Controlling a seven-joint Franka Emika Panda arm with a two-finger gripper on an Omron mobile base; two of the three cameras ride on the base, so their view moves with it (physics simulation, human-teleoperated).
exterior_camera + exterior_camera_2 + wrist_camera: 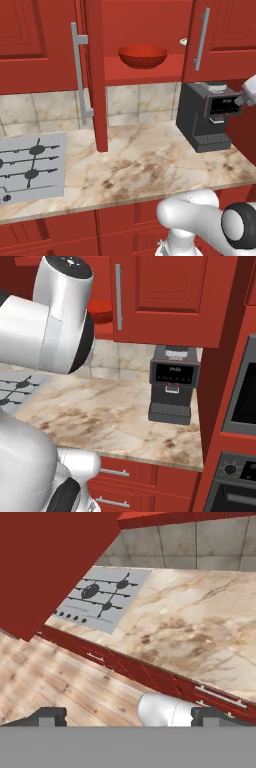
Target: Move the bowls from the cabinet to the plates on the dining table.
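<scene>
The red wall cabinet (220, 30) stands with its left door (95, 75) swung out edge-on. On its inner shelf sits the wide red bowl (142, 55), upright and alone in the opening. A sliver of the cream-white bowl (183, 42) peeks out from behind the shut right door. In the right base view my arm hides most of the red bowl (102, 310). My gripper (129, 718) is open with nothing between its fingertips (47, 716). It hangs well above the counter, apart from both bowls. The plates and the dining table are out of view.
A black coffee machine (205, 115) stands on the marble counter (145, 165) under the right door. A grey cooktop (30, 165) lies at the counter's left. A built-in oven (245, 391) fills the tall red unit on the right. The open door (55, 562) juts over the counter.
</scene>
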